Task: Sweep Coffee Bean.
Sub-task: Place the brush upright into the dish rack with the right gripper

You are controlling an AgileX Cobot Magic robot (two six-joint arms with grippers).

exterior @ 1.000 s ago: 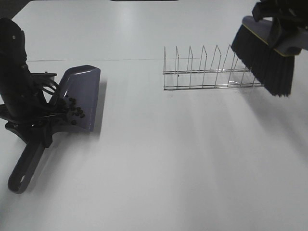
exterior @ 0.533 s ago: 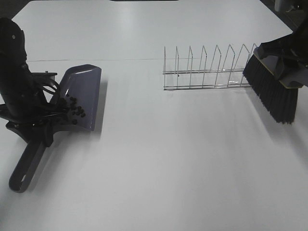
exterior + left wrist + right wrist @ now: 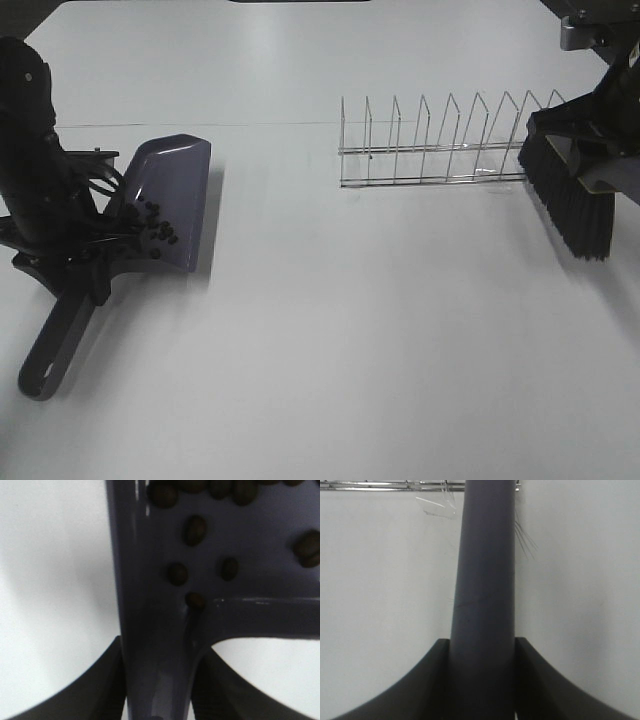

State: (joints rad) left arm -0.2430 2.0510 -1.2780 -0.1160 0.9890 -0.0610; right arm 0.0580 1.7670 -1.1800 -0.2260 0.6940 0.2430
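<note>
The purple-grey dustpan [image 3: 168,195] lies on the white table at the left, with the coffee beans [image 3: 155,228] clustered inside near its handle end. My left gripper [image 3: 72,262] is shut on the dustpan's handle. The left wrist view shows the pan [image 3: 150,640] between my fingers [image 3: 102,692], with several beans [image 3: 196,530] in it. My right gripper [image 3: 612,130] is shut on the brush [image 3: 570,200], whose black bristles hang just above the table at the far right. The right wrist view shows the brush handle [image 3: 484,580] clamped between the fingers [image 3: 420,685].
A wire rack [image 3: 440,150] stands at the back right, its right end next to the brush. It also shows at the edge of the right wrist view [image 3: 395,485]. The dustpan's handle tip [image 3: 40,370] points toward the front left.
My right arm has carried the brush down and closer to the table. The dustpan, beans and left arm have not moved.
</note>
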